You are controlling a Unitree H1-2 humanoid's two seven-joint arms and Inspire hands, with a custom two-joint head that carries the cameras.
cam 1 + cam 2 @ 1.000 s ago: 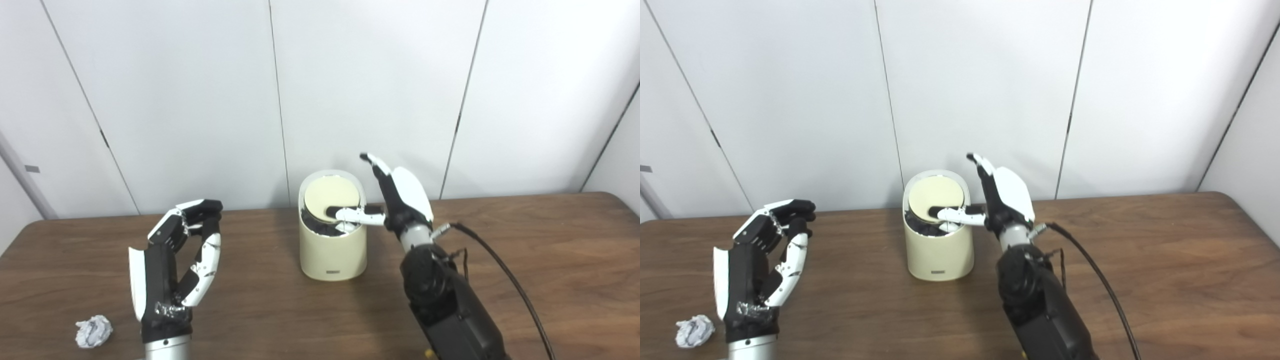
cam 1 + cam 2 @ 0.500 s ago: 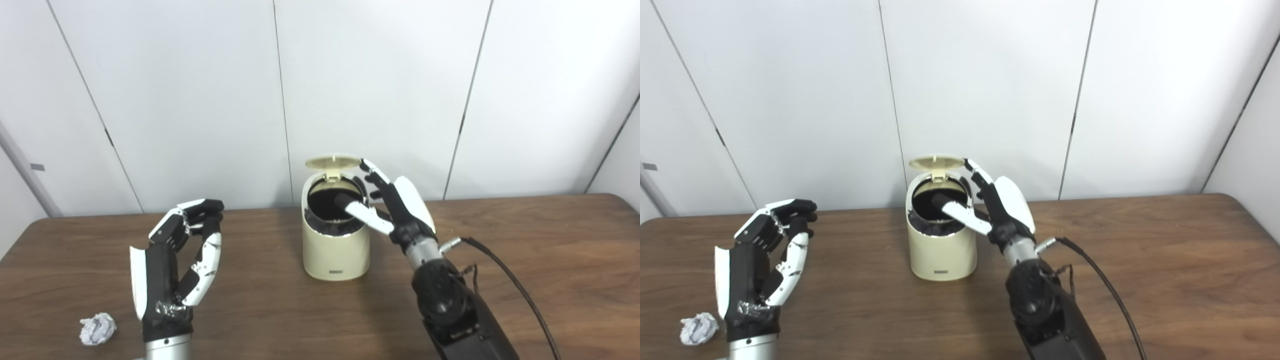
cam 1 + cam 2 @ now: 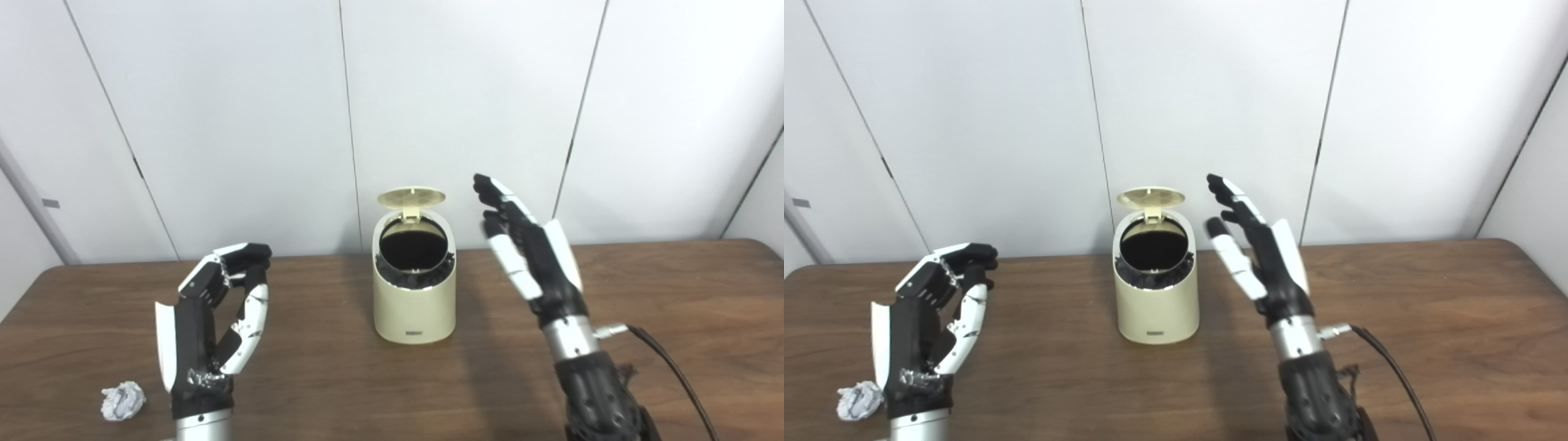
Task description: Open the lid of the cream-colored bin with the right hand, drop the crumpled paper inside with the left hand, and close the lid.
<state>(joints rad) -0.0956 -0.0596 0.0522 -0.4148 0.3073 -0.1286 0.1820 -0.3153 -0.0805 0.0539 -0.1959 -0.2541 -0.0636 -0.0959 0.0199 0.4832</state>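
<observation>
The cream-colored bin (image 3: 415, 306) stands at the table's middle with its round lid (image 3: 411, 196) flipped up at the back. A black liner shows inside its dark mouth. My right hand (image 3: 530, 254) is raised to the right of the bin, apart from it, open with fingers spread and holding nothing. At the front left, my left hand (image 3: 208, 324) is upright, its fingers curled but empty. The crumpled paper (image 3: 122, 401) lies on the table just left of that wrist, untouched. It is also in the right eye view (image 3: 859, 401).
The brown wooden table (image 3: 674, 294) runs the full width of the view, with white wall panels behind. A black cable (image 3: 674, 373) trails from my right wrist toward the front right.
The lid has swung from shut to fully up. My right hand left the bin's top and pulled back to the right, fingers spreading. The left hand and paper stayed put; the camera shifted slightly.
</observation>
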